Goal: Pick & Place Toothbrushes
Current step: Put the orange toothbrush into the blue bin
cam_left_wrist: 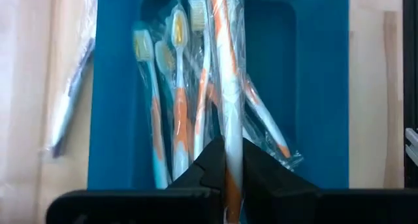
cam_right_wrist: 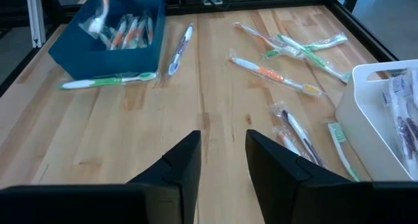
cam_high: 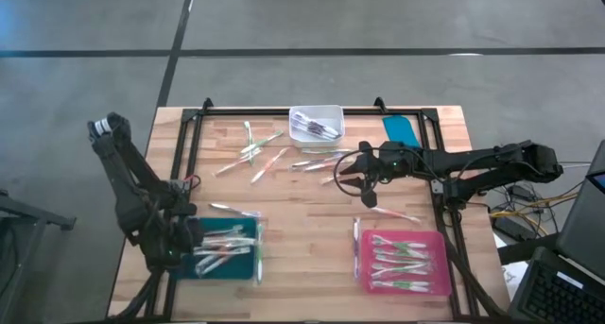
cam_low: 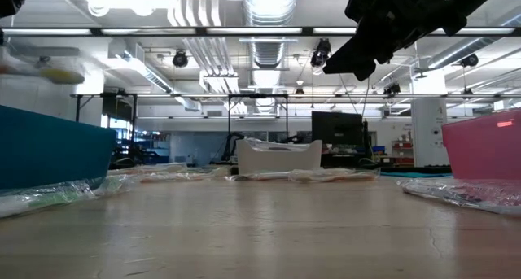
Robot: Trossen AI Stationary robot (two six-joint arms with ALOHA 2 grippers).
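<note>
- Clamping an orange-and-white toothbrush (cam_left_wrist: 230, 87) tight between its fingers, the left gripper (cam_left_wrist: 225, 165) hangs over the blue tray (cam_left_wrist: 313, 87), likely to drop it among those already sorted.
- The right gripper (cam_right_wrist: 222, 162) hovers empty, jaws parted, above loose toothbrushes (cam_high: 317, 162) near the white bin (cam_high: 317, 123), probably lining up another pick.

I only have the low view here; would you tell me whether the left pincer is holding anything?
Observer: Yes, the left pincer is shut on an orange-and-white toothbrush above the teal tray.
Operator: Thank you, and the right pincer?
Observer: The right pincer is open and empty, over bare wood beside loose toothbrushes.
Operator: Is anything in the pink tray?
Observer: The pink tray holds several wrapped brushes.
</note>
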